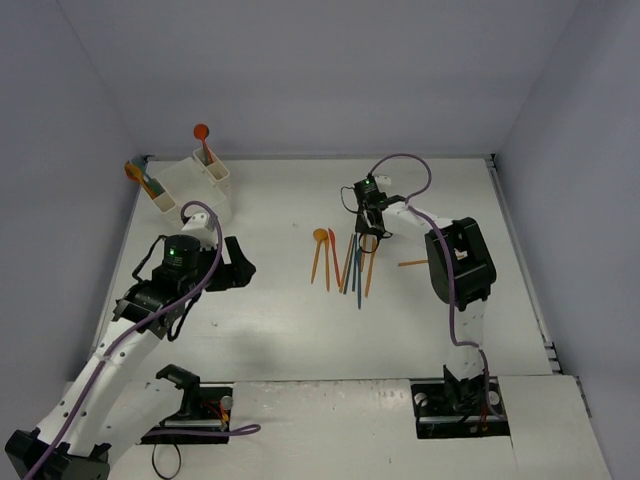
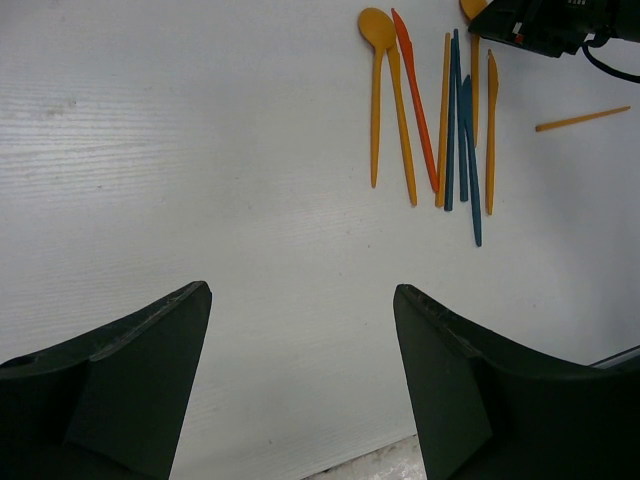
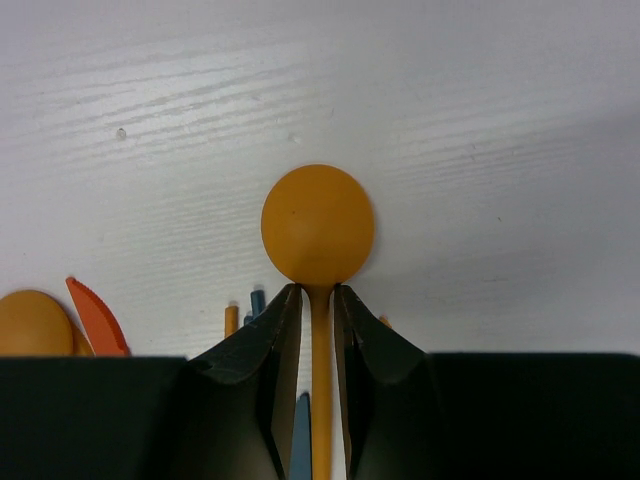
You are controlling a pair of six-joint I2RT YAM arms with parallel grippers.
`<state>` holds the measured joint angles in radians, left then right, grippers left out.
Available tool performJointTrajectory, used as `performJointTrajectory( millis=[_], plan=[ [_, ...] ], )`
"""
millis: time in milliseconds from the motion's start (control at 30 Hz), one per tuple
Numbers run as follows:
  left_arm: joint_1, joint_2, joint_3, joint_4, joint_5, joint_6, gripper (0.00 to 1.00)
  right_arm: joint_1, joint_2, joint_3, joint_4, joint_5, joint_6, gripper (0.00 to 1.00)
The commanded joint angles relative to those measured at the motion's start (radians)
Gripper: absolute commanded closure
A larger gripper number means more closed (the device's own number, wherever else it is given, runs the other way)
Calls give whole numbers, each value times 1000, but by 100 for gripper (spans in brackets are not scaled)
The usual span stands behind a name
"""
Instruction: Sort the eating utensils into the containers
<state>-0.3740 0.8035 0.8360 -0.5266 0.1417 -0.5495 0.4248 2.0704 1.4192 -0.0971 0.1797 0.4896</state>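
1. The containers (image 1: 188, 180) stand at the far left corner of the worktop (image 1: 270, 330), beyond the left claw (image 1: 228, 264) and well apart from it. A red spoon (image 1: 202, 133) stands upright in one bin. An orange and a teal piece (image 1: 140, 175) lean out of the leftmost bin.
2. The left claw's fingers (image 2: 120, 380) stand wide apart with nothing between them, over bare worktop.
3. Ahead of the left claw and off to its right lies the loose row of eating utensils (image 2: 440, 120), handles roughly parallel. It includes a second orange spoon (image 2: 378, 30), a red knife (image 2: 415, 100) just beside it, orange sticks and teal pieces (image 2: 465, 140). The far end of this row sits directly under the right claw (image 1: 368, 225).
4. The right claw (image 3: 318, 300) is clamped on an orange spoon (image 3: 318, 225) at its neck. The round bowl pokes out just past the fingertips and the handle runs back between the fingers. Whether the spoon is lifted off the worktop is hard to say from here.
5. To the right of the right claw, apart from the row, one orange stick (image 1: 413, 263) lies alone on the worktop.
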Motion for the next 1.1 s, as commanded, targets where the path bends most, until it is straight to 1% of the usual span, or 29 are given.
performJointTrajectory(
  millis=[0, 200, 467, 600, 667, 767, 833, 933, 1067],
  plan=[
    [-6, 8, 49, 36, 15, 16, 29, -9, 4, 26, -7, 19, -4, 82],
    [-6, 8, 46, 37, 16, 14, 29, -11, -21, -26, -6, 3, 28, 78],
    [-6, 16, 48, 39, 21, 14, 29, -5, -44, -90, -6, -4, 56, 79],
    [-6, 12, 51, 38, 27, 9, 29, 4, -53, -105, -7, -1, 66, 83],
    [-6, 10, 53, 39, 28, 7, 29, 8, -54, -111, -7, 2, 66, 88],
    [-6, 11, 58, 39, 38, 3, 29, 10, -56, -107, -8, 9, 59, 97],
    [-6, 11, 63, 39, 44, -3, 29, 9, -61, -100, -7, 18, 47, 100],
    [-6, 13, 77, 40, 51, -7, 29, 9, -93, -82, -6, 28, 10, 100],
    [-6, 31, 131, 42, 75, -15, 29, 17, -176, -57, -6, 32, -57, 100]
  ],
)
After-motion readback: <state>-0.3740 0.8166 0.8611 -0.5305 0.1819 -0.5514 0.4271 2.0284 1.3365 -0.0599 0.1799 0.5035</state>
